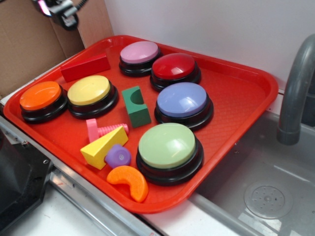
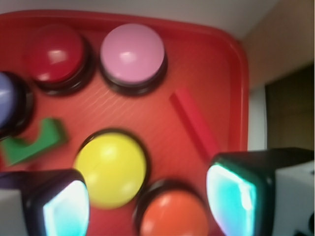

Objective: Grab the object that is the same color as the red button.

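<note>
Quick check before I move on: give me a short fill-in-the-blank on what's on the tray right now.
1. The red block lies at the tray's back edge, beside the ____ button.
2. The red button sits between the pink button and the ____ button.
3. The claw is open and holds ____.

Missing words: pink; purple; nothing

A red tray (image 1: 246, 83) is sitting beside a grey sink (image 1: 275, 196) with its faucet (image 1: 295, 83); on it, pink (image 1: 140, 53), purple (image 1: 183, 100), green (image 1: 167, 146), yellow (image 1: 89, 91) and orange (image 1: 40, 96) buttons are resting; a green block (image 1: 135, 106), pink bolt (image 1: 101, 130), yellow wedge (image 1: 102, 148), purple die (image 1: 118, 156) and orange crescent (image 1: 130, 181) are lying among them.
</note>
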Robot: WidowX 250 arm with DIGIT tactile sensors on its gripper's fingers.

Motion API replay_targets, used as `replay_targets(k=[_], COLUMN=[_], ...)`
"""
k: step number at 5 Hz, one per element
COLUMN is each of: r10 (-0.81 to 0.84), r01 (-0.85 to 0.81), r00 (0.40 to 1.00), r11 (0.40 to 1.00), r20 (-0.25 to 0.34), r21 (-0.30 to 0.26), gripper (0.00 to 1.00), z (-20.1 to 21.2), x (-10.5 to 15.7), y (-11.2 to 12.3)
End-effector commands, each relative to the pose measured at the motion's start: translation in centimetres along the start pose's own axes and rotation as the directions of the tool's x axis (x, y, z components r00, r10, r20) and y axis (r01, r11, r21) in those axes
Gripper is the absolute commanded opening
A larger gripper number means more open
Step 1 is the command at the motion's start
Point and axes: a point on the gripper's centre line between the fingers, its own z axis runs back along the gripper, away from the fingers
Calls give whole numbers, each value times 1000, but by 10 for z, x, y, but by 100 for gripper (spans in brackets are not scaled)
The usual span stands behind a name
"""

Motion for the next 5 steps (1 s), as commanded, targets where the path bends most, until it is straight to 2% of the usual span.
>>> replay_targets(k=[1,2,3,4,5], r10=[-41,-28,-31,-16,-40], r01=[41,28,30,16,40], r00=[999,1000,999,997,995], r11=[999,1000,999,1000,999], r20=[36,-4,-27,-71,-92], r21=[14,-5,-16,1,-11], gripper=[100,100,100,100,0], z=[-45,-80,-93,-108,-114], x=[18,22,26,24,23], y=[41,53,54,58,53])
